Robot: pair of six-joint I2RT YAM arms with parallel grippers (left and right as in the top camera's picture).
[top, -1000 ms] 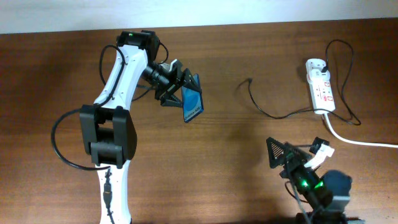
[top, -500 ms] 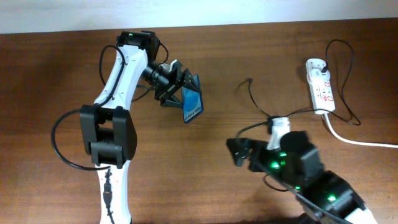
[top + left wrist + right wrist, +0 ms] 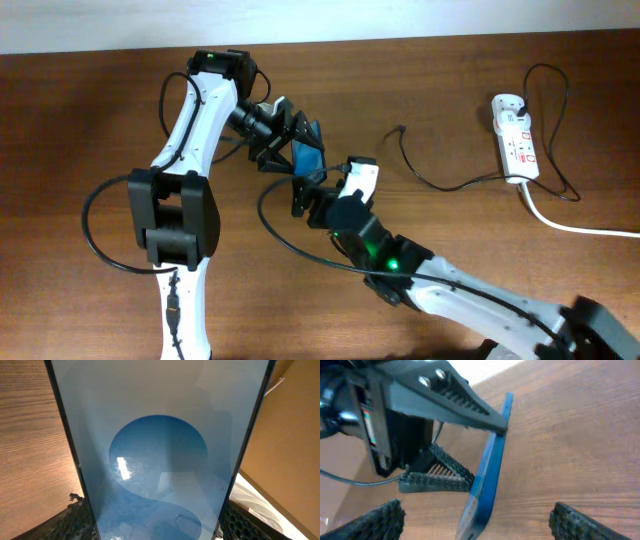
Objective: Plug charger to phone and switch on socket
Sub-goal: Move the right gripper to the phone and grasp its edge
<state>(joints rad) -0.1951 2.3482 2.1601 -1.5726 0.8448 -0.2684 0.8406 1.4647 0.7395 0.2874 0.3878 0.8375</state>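
My left gripper [image 3: 292, 140] is shut on the phone [image 3: 309, 158], holding it tilted on edge above the table; its pale screen with a darker blue circle fills the left wrist view [image 3: 160, 455]. My right gripper [image 3: 312, 192] is open, its fingers either side of the phone's lower end, which shows edge-on in the right wrist view [image 3: 487, 480]. The charger's thin black cable [image 3: 425, 172] lies on the table at the right, its plug tip [image 3: 400, 129] free. The white power strip socket [image 3: 516, 138] lies at the far right.
The socket's thick white cord [image 3: 570, 225] runs off the right edge. A black arm cable [image 3: 290, 240] loops in the air above the table. The table's far edge meets a pale wall at the top.
My right arm has swung from the front right across the table to the left, up to the phone. The left arm and phone have stayed put.
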